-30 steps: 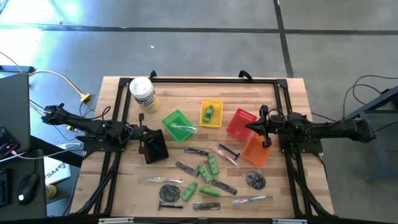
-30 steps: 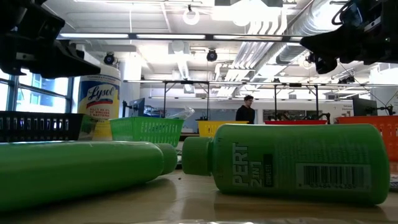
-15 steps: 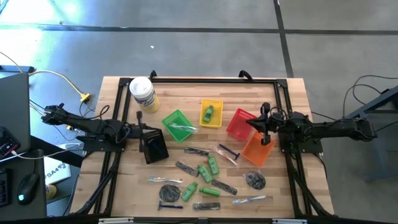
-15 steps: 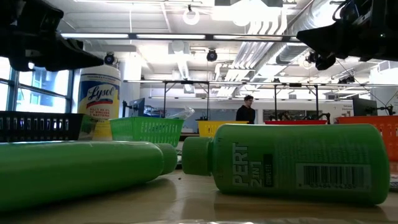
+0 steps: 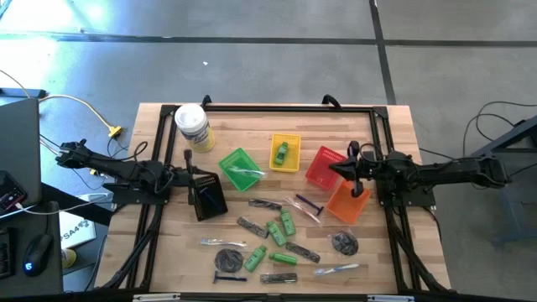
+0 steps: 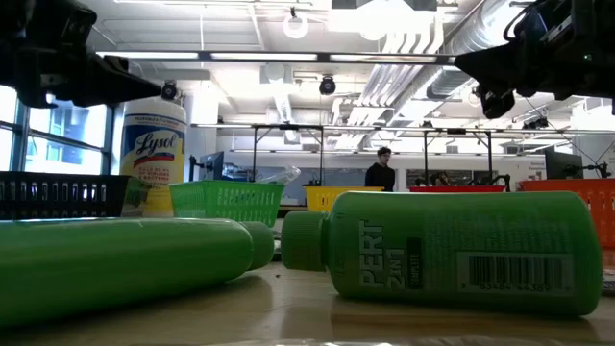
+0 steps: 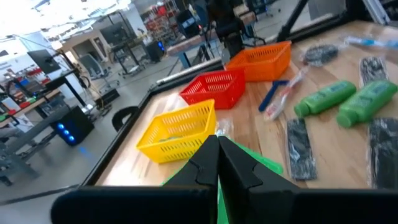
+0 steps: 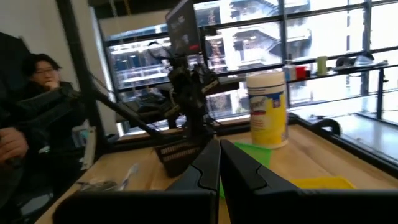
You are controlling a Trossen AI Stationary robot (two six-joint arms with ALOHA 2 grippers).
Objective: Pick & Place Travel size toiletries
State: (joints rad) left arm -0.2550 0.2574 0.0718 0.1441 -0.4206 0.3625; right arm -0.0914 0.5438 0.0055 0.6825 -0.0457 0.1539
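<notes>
Toiletries (image 5: 270,243) lie scattered across the near half of the tabletop (image 5: 386,126) — long axes pointing every which way, nearly all still unsorted. Left gripper (image 5: 186,156) beside the black basket (image 5: 207,200) and right gripper (image 5: 334,169) over the red basket (image 5: 325,165) both have jaws closed, empty. Next: open, descend, align across one item.

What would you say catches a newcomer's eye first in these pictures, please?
Probably the row of bright mesh baskets across the table's middle: green basket, yellow basket, red basket and orange basket. Below them lies a scatter of small green bottles among dark and silvery toiletries. The white-lidded wipes jar stands at the far left corner, with both arms waiting at the sides.
</notes>
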